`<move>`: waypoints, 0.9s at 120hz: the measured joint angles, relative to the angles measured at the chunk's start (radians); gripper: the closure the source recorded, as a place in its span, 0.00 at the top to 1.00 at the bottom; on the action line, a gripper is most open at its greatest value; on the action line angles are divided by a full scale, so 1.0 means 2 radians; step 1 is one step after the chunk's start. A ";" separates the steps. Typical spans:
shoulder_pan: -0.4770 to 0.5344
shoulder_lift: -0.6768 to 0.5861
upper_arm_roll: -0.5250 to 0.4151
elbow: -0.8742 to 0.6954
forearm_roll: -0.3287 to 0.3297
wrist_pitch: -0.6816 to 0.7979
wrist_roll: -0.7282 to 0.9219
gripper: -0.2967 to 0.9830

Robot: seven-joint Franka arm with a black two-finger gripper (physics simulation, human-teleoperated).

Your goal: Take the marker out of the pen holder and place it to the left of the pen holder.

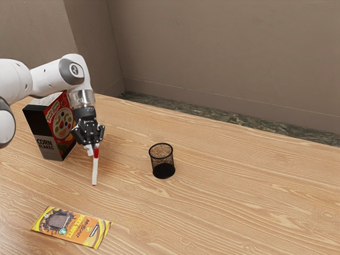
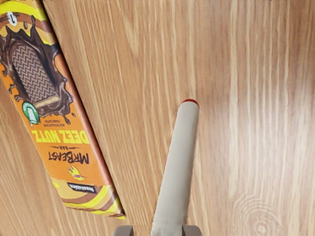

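My gripper (image 1: 93,147) is shut on the marker (image 1: 95,171), whose white barrel points down from the fingers, slightly tilted, with red at its upper part. It is outside the black mesh pen holder (image 1: 163,171), which stands upright toward the exterior view's right, well apart from the hand. In the wrist view, the marker (image 2: 177,167) stretches away from my gripper (image 2: 157,231), its far end ringed in red. Whether that end touches the table I cannot tell.
A corn flakes box (image 1: 57,125) stands close beside the hand, toward the exterior view's left. The chocolate bar (image 1: 71,227) lies flat on the wooden table (image 1: 223,212); the wrist view shows the bar (image 2: 54,128) off to one side of the marker.
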 joint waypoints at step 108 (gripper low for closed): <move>-0.073 -0.234 -0.137 -0.016 0.105 0.128 0.123 0.72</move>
